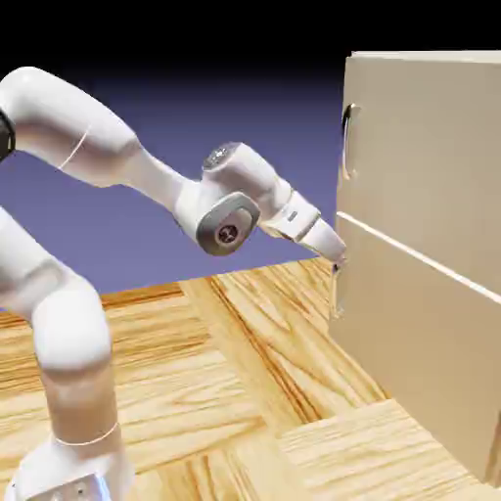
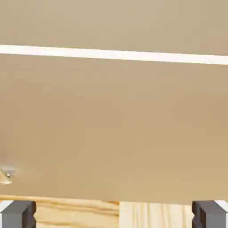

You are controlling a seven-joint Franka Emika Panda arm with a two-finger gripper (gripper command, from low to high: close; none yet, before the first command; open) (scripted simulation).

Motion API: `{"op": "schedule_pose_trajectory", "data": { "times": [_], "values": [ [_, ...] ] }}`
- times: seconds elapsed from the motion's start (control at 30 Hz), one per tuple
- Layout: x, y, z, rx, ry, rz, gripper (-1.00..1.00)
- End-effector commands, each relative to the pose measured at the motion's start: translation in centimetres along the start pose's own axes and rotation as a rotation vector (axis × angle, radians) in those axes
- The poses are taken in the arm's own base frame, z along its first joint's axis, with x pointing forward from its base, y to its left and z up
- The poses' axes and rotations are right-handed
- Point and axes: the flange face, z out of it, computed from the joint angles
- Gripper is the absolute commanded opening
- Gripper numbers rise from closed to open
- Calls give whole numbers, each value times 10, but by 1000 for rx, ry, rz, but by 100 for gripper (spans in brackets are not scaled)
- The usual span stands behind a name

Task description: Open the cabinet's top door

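The beige cabinet [image 1: 431, 294] stands at the exterior view's right. Its top door [image 1: 431, 147] is the upper flat panel, with a long curved silver handle [image 1: 346, 140] near its left edge. A pale seam [image 1: 411, 252] parts it from the lower panel, which has a small short handle [image 1: 336, 294]. My gripper [image 1: 338, 256] is close against the cabinet front at about seam height, well below the long handle. In the hand view the beige front [image 2: 114, 124] fills the picture, the seam [image 2: 114, 54] crosses near the top, and my grey fingertips [image 2: 18, 213] stand wide apart with nothing between them.
The cabinet rests on a wooden table [image 1: 245, 382] with pale plank grain. A bit of silver metal [image 2: 6, 174] shows at the hand view's left edge, low on the lower panel. The table's wood [image 2: 116, 213] shows below the cabinet in the hand view.
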Motion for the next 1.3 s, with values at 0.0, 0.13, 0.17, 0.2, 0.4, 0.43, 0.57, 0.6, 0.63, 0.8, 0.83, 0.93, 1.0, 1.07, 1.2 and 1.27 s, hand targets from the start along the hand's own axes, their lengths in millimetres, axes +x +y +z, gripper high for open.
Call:
{"op": "schedule_pose_trajectory", "data": {
  "times": [0.0,0.13,0.17,0.2,0.4,0.43,0.57,0.6,0.63,0.8,0.83,0.93,1.0,1.07,1.2,1.27],
  "values": [
    [7,-4,-8,12,22,15,0],
    [33,-21,-40,64,109,69,0],
    [38,-26,-49,78,130,81,0],
    [42,-30,-57,91,150,91,0],
    [58,-58,-103,175,265,141,0],
    [59,-63,-110,189,283,146,0],
    [58,-84,-135,245,349,160,0],
    [57,-90,-140,259,364,162,0],
    [55,-95,-145,273,379,163,0],
    [41,-124,-159,337,443,158,0],
    [38,-130,-161,349,454,155,0],
    [25,-148,-160,382,483,143,0],
    [16,-159,-156,402,499,132,0],
    [6,-170,-150,420,512,121,0],
    [-15,-190,-128,450,531,95,0],
    [-25,-199,-113,462,536,82,0]
  ]
}}
